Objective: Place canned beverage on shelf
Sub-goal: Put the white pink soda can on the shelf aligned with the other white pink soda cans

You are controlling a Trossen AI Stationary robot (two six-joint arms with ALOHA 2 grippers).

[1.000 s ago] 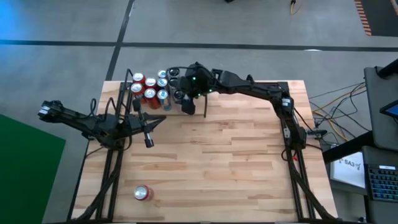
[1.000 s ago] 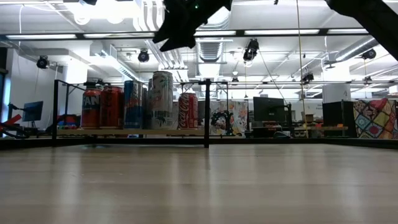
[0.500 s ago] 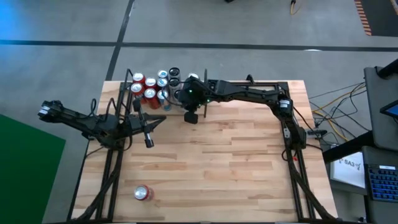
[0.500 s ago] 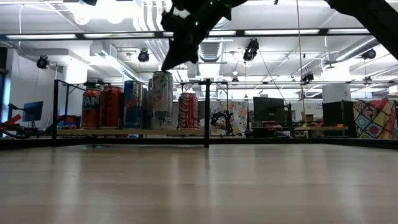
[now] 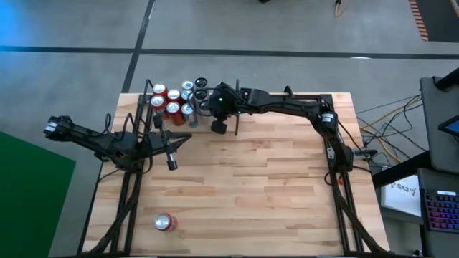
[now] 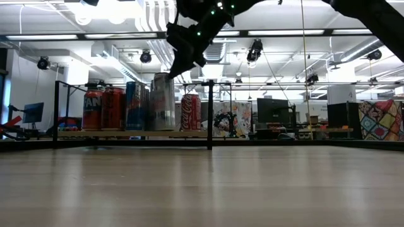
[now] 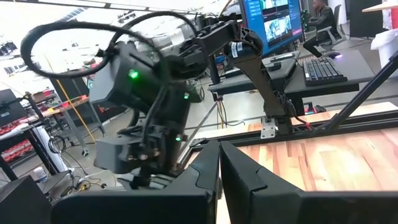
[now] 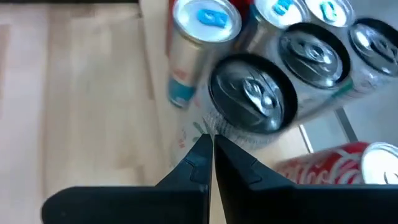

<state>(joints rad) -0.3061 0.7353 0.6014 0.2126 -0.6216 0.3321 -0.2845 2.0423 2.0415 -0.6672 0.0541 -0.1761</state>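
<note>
High view, table [image 5: 272,186]: light wood planks, both arms reaching in from the left and right sides.
Shelf [image 6: 126,133]: far left corner of the table; wood board ringed by thin black rods, one black upright at its right end.
Right arm: stretched from the right side along the far edge to the shelf; lower over the cans than a second ago.
Left arm: waiting at the left side, short of the shelf.
Cans on shelf [image 5: 172,100]: a cluster of red, blue and silver ones, all upright, packed close together.
Tall pale can [image 6: 164,101]: upright at the near right of the cluster, directly under the right arm's fingers; not gripped.
Stray red can [image 5: 164,223]: standing upright at the near left corner of the table, well apart from the shelf and from both arms.
Right gripper [image 8: 209,146]: over the shelf's near right edge, just above the can tops; fingers wide a second ago, now pressed together with nothing between them.
Left gripper [image 5: 172,163]: pressed together, empty, no change.
Meaning for the task: probably a release already done and the fingers folded for pulling away; tall can likely counts as shelved.
Left to do: judging by the layout, the stray red can at the near left not yet shelved.
Risk: fingers very near the can tops, so a sideways exit could knock a neighbour.
</note>
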